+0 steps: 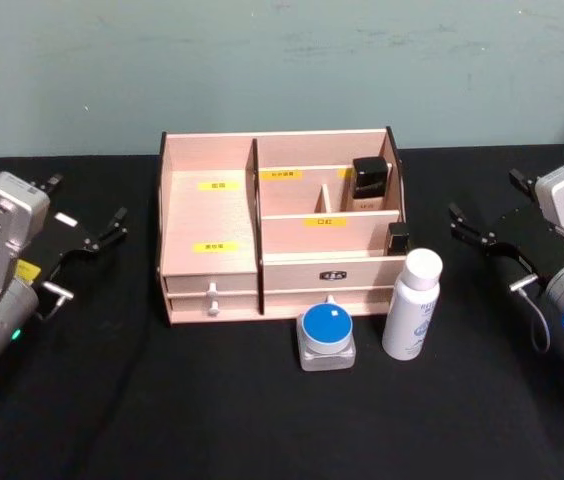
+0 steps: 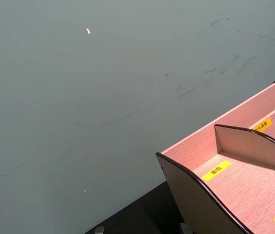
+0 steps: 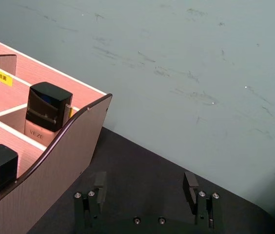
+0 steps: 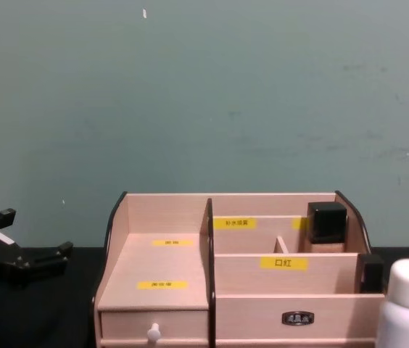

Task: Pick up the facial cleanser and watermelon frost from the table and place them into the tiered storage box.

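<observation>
While the left hand (image 1: 112, 227) and right hand (image 1: 460, 224) hover open flanking the tiered storage box (image 1: 207, 160), the tall white bottle (image 1: 412, 310), on the counter (image 1: 212, 400) beside the blue-lidded jar (image 1: 326, 335), could topple under a skewed grasp.

One tiered storage box (image 1: 187, 215), one white bottle (image 1: 412, 310), one blue-lidded jar (image 1: 326, 335), two black-capped bottles (image 1: 370, 178).

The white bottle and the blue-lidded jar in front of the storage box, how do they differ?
The white bottle is tall and slim; the blue-lidded jar is short and squat. The bottle's cap is white, the jar's lid blue over a clear body. The bottle stands to the jar's right. Both stand upright on the black table, before the tiered storage box.
</observation>
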